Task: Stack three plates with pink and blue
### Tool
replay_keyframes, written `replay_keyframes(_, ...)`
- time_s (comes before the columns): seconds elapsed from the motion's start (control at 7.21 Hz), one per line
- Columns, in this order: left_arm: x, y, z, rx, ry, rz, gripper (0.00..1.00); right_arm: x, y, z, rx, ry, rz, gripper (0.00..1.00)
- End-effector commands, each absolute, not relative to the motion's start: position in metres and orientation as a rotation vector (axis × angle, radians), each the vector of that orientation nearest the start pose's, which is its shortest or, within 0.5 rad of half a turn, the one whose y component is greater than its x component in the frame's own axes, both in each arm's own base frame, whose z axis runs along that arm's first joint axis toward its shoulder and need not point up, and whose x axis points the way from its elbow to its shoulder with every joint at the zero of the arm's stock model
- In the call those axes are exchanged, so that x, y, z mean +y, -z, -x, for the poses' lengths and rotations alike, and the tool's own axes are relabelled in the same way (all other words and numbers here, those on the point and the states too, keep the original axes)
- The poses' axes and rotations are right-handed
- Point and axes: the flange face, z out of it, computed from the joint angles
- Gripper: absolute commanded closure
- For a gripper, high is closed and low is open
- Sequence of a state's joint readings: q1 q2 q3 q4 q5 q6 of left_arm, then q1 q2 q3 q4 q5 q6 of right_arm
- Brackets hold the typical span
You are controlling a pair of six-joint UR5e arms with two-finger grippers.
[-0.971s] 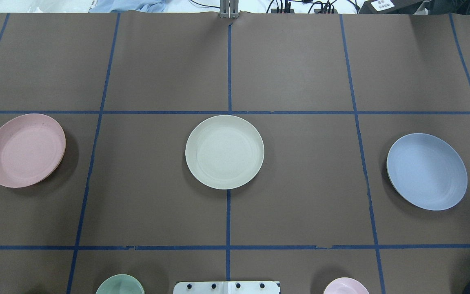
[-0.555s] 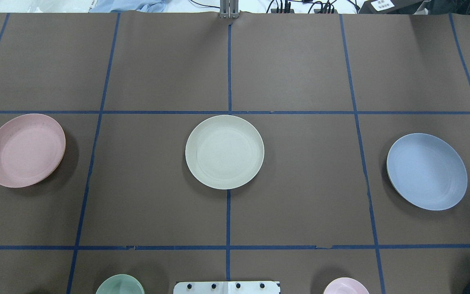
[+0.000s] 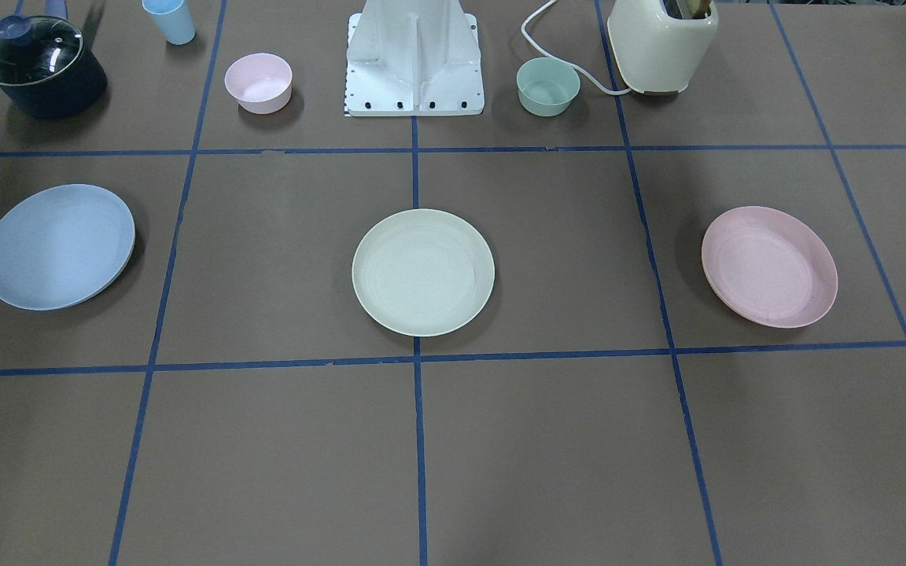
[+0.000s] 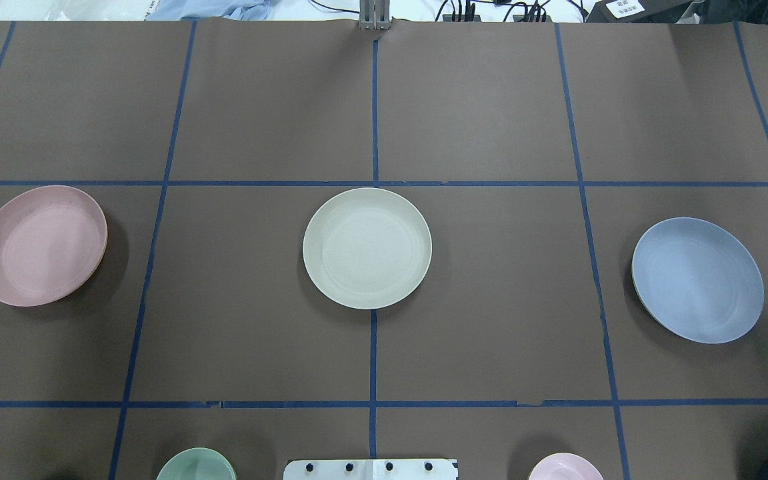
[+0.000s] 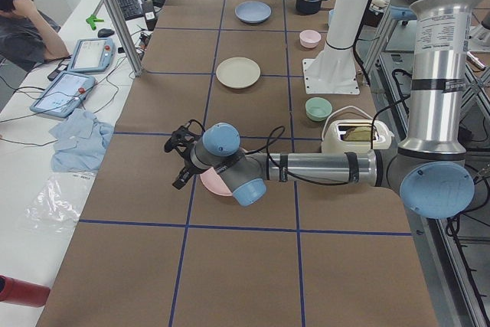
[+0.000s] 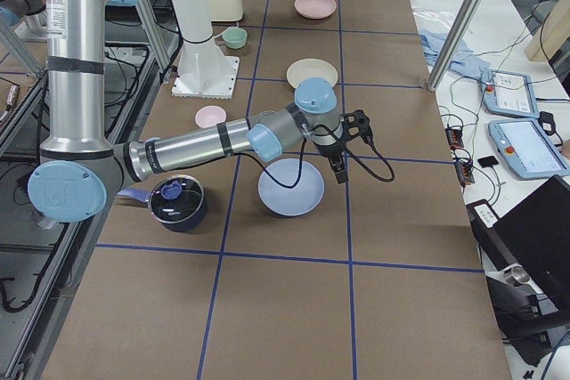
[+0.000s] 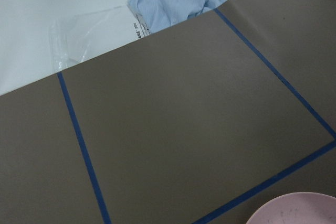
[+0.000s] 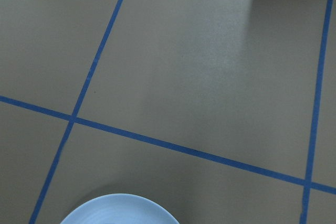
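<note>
Three plates lie apart on the brown table. The cream-white plate (image 4: pixel 367 248) is in the middle, the pale pink plate (image 4: pixel 41 245) at the left, the pale blue plate (image 4: pixel 697 280) at the right. My left gripper (image 5: pixel 180 160) hovers over the far side of the pink plate (image 5: pixel 217 184), whose rim shows in the left wrist view (image 7: pixel 294 211). My right gripper (image 6: pixel 343 162) hovers beyond the blue plate (image 6: pixel 291 187), whose rim shows in the right wrist view (image 8: pixel 121 211). Both grippers are open. No fingers show in the wrist views.
Near the robot base (image 3: pixel 414 59) stand a small pink bowl (image 3: pixel 258 82) and a small green bowl (image 3: pixel 548 86). A lidded dark pot (image 3: pixel 40 67), a blue cup (image 3: pixel 169 20) and a cream toaster (image 3: pixel 661 43) stand at the back corners.
A small dark part of the right arm has come into the overhead view at its right edge. The three plates have not moved.
</note>
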State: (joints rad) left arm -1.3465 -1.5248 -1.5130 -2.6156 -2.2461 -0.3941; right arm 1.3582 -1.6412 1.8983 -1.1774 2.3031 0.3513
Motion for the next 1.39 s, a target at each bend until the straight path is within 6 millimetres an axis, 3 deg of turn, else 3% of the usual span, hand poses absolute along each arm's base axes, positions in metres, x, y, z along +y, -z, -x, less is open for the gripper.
replay_keyframes(0.0, -0.457, -0.648, -0.101, 0.935, -0.044, -0.613, 0.0, -0.466, -0.49, 0.042, -0.87, 0.09, -0.417, 0.0)
replay_keyframes(0.28, -0.439, -0.688, -0.144, 0.921, 0.022, -0.585, 0.0, -0.466, -0.49, 0.042, -0.871, 0.091, -0.418, 0.0)
replay_keyframes(0.42, -0.432, -0.694, -0.159, 0.924, 0.041, -0.577, 0.0, -0.465, -0.491, 0.042, -0.871, 0.092, -0.417, 0.0)
replay_keyframes(0.55, -0.427, -0.695, -0.179, 0.925, 0.049, -0.567, 0.1, -0.465, -0.49, 0.042, -0.871, 0.093, -0.418, 0.0)
replay_keyframes(0.83, -0.423, -0.695, -0.187, 0.932, 0.038, -0.561, 0.99, -0.465, -0.491, 0.042, -0.871, 0.092, -0.417, 0.0)
replay_keyframes(1.25, -0.419, -0.689, -0.184, 0.949, 0.022, -0.575, 1.0, -0.465, -0.491, 0.042, -0.871, 0.092, -0.417, 0.0)
